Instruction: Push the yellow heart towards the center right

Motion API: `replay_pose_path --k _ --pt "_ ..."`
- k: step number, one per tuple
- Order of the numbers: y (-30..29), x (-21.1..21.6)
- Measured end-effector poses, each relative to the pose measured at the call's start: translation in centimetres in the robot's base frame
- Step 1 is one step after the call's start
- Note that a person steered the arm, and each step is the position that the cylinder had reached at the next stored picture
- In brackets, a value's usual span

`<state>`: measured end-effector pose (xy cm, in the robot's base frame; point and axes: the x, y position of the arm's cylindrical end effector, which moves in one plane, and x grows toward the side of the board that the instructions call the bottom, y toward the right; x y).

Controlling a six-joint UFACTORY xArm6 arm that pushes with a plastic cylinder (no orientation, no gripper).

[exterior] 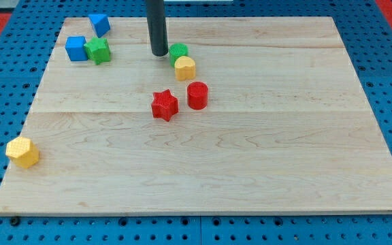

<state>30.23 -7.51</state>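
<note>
The yellow heart (185, 67) lies on the wooden board (284, 136) above its middle, touching a green round block (178, 51) just above it. My tip (158, 53) stands a little to the left of the green round block and up-left of the yellow heart, not touching the heart. A red star (164, 105) and a red cylinder (197, 95) lie below the heart.
A blue cube (76, 48) and a green star (99, 50) sit together at the view's top left, with another blue block (100, 24) above them. A yellow hexagonal block (22, 152) lies near the left edge. Blue pegboard surrounds the board.
</note>
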Motion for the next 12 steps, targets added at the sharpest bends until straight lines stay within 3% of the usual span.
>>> replay_pose_path --k 2,4,5,6,7,8,9,12 --pt "7.0 1.8" --pt "-1.7 3.6" --pt "1.3 6.7" --pt "10.5 6.7" --pt "13.4 5.9" --pt "10.6 5.0" --pt "11.7 3.7" --pt "23.2 2.7"
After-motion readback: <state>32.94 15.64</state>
